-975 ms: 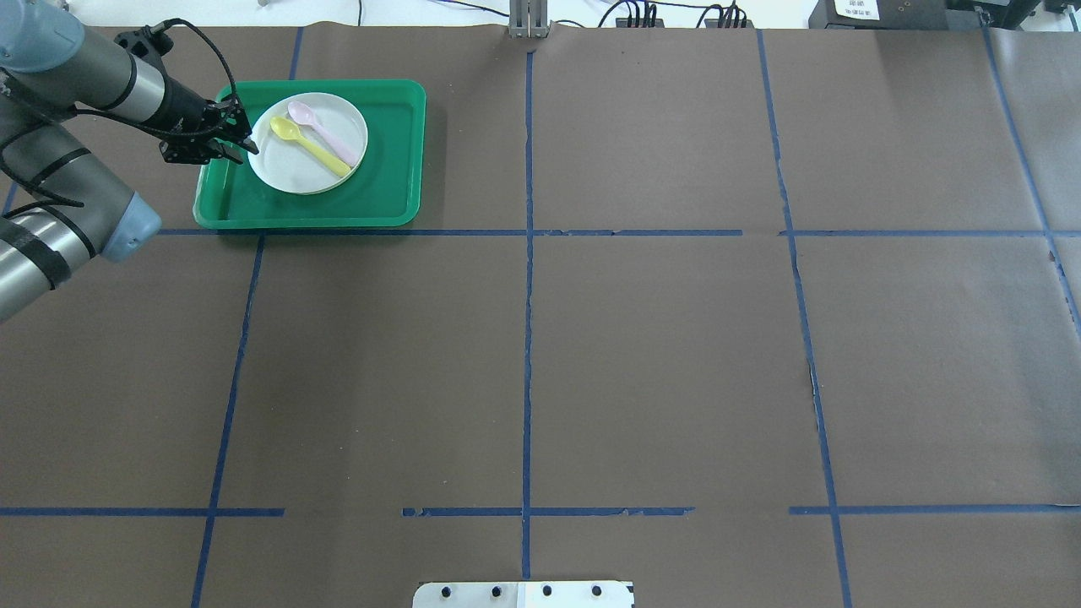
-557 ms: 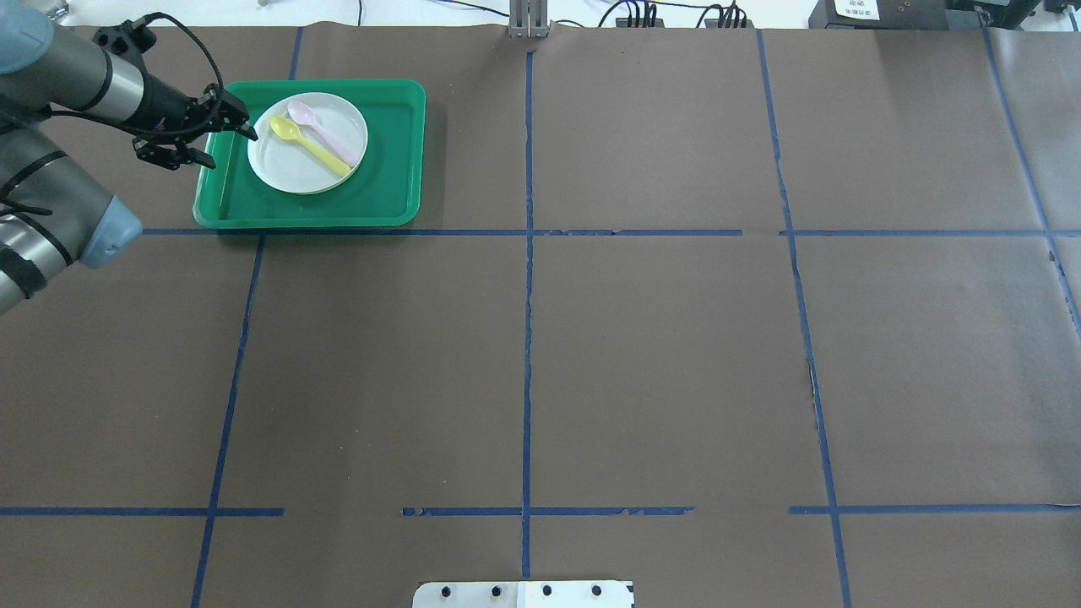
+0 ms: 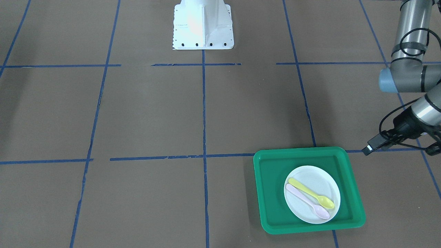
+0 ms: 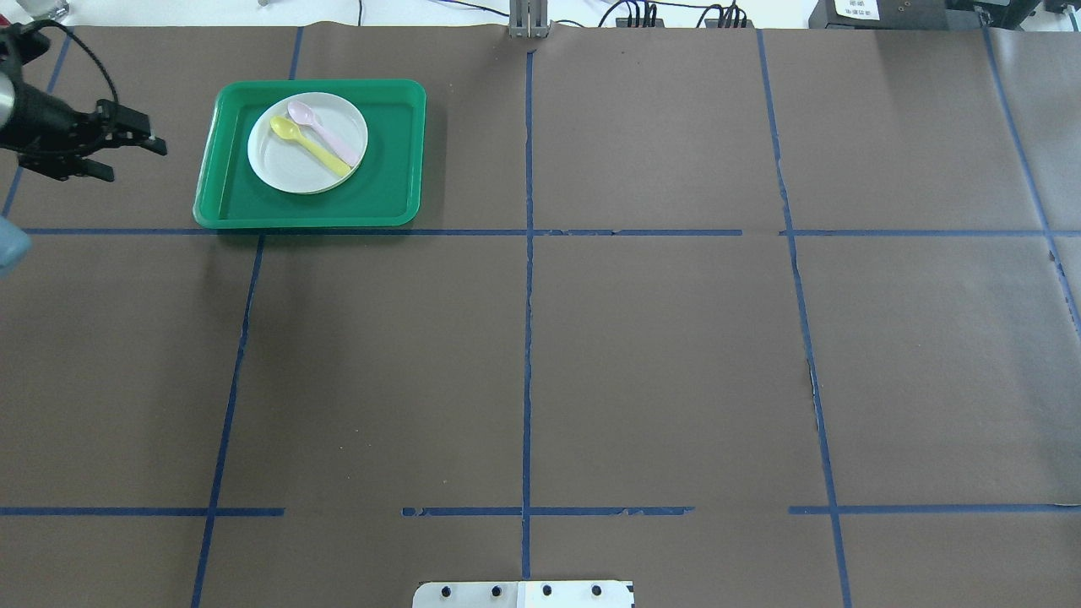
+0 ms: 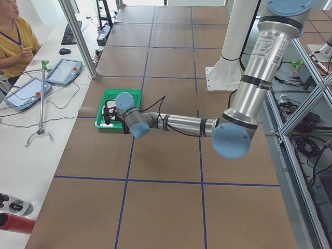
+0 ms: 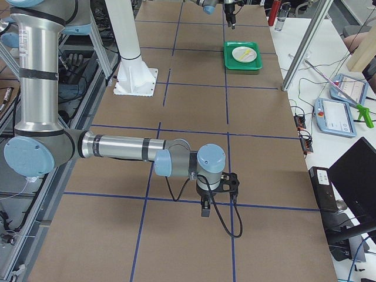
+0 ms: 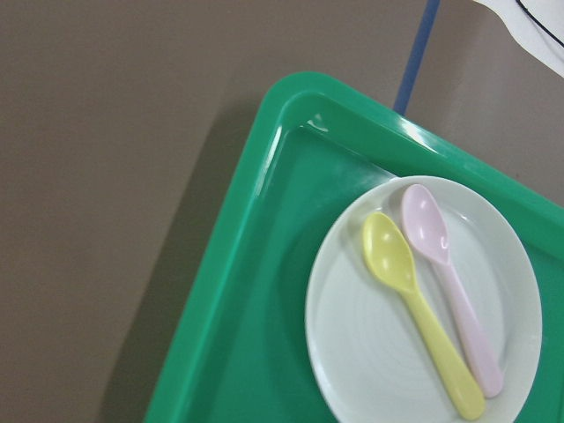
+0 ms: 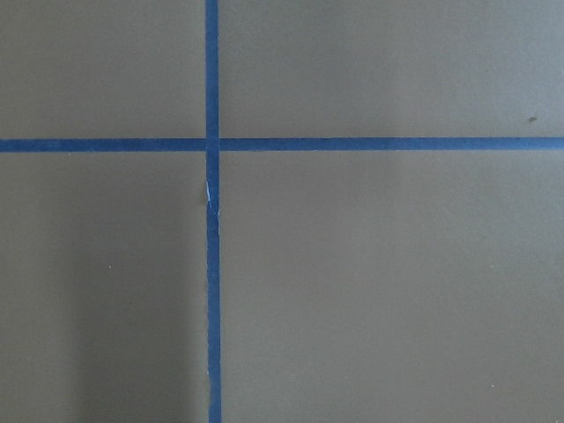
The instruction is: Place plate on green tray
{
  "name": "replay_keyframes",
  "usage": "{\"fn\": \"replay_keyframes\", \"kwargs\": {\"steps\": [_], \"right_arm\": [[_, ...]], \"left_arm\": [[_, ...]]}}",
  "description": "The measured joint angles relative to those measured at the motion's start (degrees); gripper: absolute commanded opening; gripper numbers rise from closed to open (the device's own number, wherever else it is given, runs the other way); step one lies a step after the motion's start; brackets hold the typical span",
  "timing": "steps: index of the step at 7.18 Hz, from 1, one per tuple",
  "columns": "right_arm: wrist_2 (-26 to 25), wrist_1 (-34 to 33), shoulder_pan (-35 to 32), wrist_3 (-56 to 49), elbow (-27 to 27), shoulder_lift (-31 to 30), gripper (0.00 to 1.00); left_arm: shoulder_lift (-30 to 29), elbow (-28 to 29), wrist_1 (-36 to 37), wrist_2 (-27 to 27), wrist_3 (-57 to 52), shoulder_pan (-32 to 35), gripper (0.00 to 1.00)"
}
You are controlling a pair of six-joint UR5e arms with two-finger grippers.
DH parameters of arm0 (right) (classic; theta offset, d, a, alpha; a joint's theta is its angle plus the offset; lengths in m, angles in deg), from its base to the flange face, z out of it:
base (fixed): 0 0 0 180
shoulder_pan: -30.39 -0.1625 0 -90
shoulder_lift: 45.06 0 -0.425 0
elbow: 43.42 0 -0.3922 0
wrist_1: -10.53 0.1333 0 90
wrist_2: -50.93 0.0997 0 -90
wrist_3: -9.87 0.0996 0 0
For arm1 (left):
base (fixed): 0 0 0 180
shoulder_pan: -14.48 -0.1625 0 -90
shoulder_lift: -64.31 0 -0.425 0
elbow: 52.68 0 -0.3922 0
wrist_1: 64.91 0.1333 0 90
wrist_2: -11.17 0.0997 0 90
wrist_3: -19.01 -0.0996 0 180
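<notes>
The white plate (image 4: 307,143) lies flat inside the green tray (image 4: 388,181) at the far left of the table. A yellow spoon (image 4: 309,145) and a pink spoon (image 4: 323,133) lie on the plate. The left wrist view shows the plate (image 7: 370,344) and the tray (image 7: 256,282) from above. My left gripper (image 4: 137,160) is open and empty, above the table, left of the tray and apart from it. My right gripper (image 6: 217,185) shows only in the exterior right view, far from the tray; it is open.
Brown paper with blue tape lines (image 4: 528,338) covers the table. The robot's white base (image 3: 202,24) stands at the near middle edge. In the front view the tray (image 3: 272,193) is at the lower right. An operator (image 5: 13,41) sits beyond the far edge.
My left gripper has drawn back to the left from the plate's left rim, off the tray, and opened wide. The plate, spoons and tray have stayed in place.
</notes>
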Motion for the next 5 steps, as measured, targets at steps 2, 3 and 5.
{"fn": "replay_keyframes", "kwargs": {"steps": [2,3,5], "right_arm": [[0.0,0.0,0.0,0.0,0.0,0.0,1.0],[0.0,0.0,0.0,0.0,0.0,0.0,1.0],[0.0,0.0,0.0,0.0,0.0,0.0,1.0]], "left_arm": [[6.6,-2.3,1.6,-4.7,-15.8,7.4,1.0],[7.7,-2.8,5.5,-6.0,-24.1,10.9,1.0],[8.2,-5.3,21.3,-6.6,-44.8,19.1,1.0]]}}
